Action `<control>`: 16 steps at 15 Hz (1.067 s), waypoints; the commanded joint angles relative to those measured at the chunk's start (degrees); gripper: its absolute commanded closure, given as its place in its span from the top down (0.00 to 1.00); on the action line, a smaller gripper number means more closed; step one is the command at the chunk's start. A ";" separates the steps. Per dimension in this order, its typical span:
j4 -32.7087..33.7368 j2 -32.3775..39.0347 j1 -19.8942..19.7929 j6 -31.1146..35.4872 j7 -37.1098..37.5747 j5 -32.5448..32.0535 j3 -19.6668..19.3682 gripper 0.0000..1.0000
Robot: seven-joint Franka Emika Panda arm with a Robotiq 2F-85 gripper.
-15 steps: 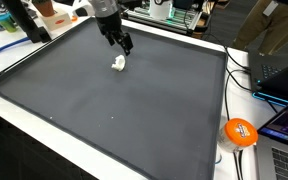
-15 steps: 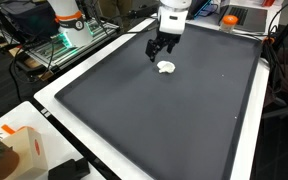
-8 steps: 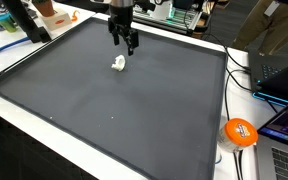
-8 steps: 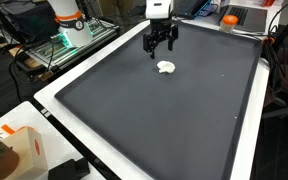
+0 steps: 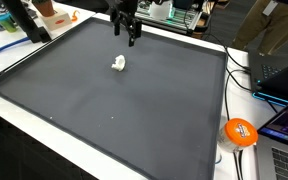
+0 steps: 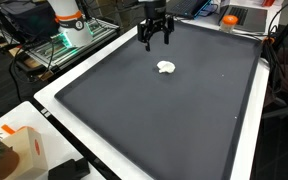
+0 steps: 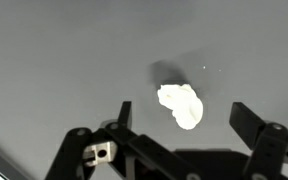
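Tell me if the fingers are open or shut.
Open. In the wrist view the fingers stand wide apart and empty; the white lump lies untouched on the dark mat below.

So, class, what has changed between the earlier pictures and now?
The gripper lifted up and away from the white lump, toward the far edge of the dark mat, jaws open and empty throughout. The lump and the orange-lidded jar stayed put.

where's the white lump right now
The white lump lies on the dark mat toward its far end in both exterior views, beneath the open hand, which hangs above it without touching.
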 commanded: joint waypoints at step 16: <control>-12.90 0.16 0.74 34.37 0.50 -6.99 -6.56 1.00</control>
